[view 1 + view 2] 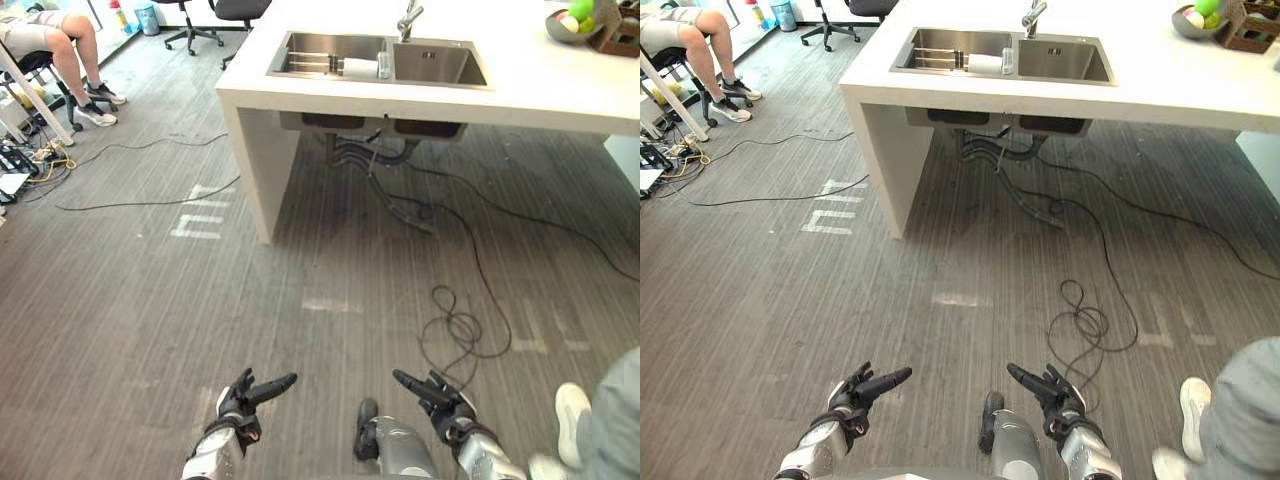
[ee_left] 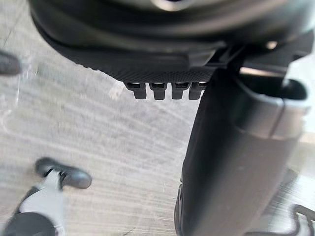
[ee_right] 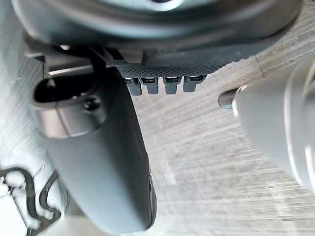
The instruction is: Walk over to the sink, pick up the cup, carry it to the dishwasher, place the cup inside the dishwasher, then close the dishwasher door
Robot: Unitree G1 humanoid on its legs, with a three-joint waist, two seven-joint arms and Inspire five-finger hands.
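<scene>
A white cup lies in the left basin of the steel sink, against the divider, with a small clear container beside it. The sink is set in a white counter across the floor ahead of me. My left hand and right hand hang low over the grey floor, far from the sink. Both have straight fingers pointing toward each other and hold nothing. The left wrist view shows the left hand over bare floor, and the right wrist view shows the right hand the same way.
A faucet rises behind the sink; a bowl of fruit sits at the counter's far right. A seated person and office chairs are at the far left. Thin cables cross the floor. Another person's shoe stands at my right.
</scene>
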